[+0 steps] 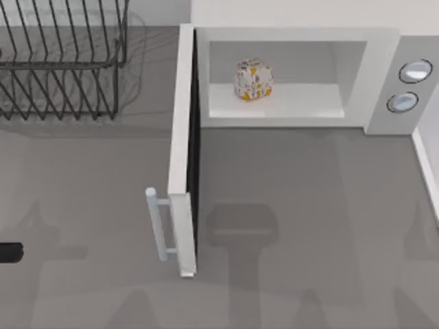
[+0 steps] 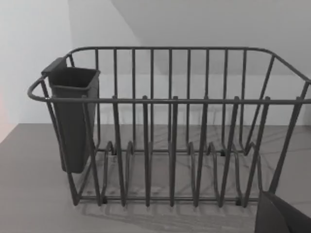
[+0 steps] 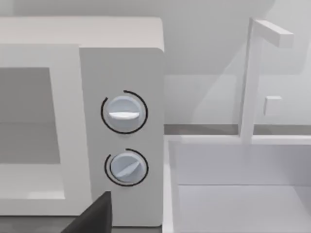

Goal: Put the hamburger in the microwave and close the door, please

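Note:
The hamburger (image 1: 254, 79), a small cream lump with orange and yellow blotches, sits inside the microwave (image 1: 381, 42) on the cavity floor, left of centre. The door (image 1: 180, 137) stands wide open, hinged at the cavity's left and pointing toward the table's front, with its pale bar handle (image 1: 159, 226) on the left face. A dark tip of my left arm (image 1: 8, 252) rests at the table's left edge, far from the door. A dark part of my left gripper (image 2: 284, 217) faces the rack. A dark part of my right gripper (image 3: 95, 217) hangs before the microwave's knob panel (image 3: 121, 141).
A dark wire dish rack (image 1: 62, 62) with a cutlery cup (image 2: 73, 116) stands at the back left. Right of the microwave is a white sink basin (image 3: 233, 194) with a white tap (image 3: 252, 77). Open grey tabletop (image 1: 309, 226) lies in front of the microwave.

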You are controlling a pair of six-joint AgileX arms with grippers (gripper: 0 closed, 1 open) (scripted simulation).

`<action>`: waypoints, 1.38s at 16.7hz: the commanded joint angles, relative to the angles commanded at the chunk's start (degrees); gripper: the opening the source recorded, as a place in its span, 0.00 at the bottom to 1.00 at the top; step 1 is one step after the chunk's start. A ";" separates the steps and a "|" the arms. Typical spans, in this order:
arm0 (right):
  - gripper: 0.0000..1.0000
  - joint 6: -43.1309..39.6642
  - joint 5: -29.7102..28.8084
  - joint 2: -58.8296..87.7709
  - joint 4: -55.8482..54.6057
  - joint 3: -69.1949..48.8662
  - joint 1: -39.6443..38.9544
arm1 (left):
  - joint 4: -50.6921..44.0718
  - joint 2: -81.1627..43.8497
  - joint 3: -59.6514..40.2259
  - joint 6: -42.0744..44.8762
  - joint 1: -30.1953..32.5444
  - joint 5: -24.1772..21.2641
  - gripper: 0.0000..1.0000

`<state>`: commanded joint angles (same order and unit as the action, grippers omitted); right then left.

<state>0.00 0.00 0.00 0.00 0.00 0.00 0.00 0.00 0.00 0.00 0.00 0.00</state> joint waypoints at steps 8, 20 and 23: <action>1.00 0.00 0.00 0.00 0.00 0.00 0.00 | 7.28 -6.90 0.40 0.11 -3.99 -4.01 0.00; 1.00 0.00 0.00 0.00 0.00 0.00 0.00 | 16.06 -15.04 0.90 0.27 -3.47 -3.58 0.00; 1.00 0.00 0.00 0.00 0.00 0.00 0.00 | 20.09 -18.68 1.25 0.34 2.15 2.03 0.00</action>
<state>0.00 0.00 0.00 0.00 0.00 0.00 20.09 -18.68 1.25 0.34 2.15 2.03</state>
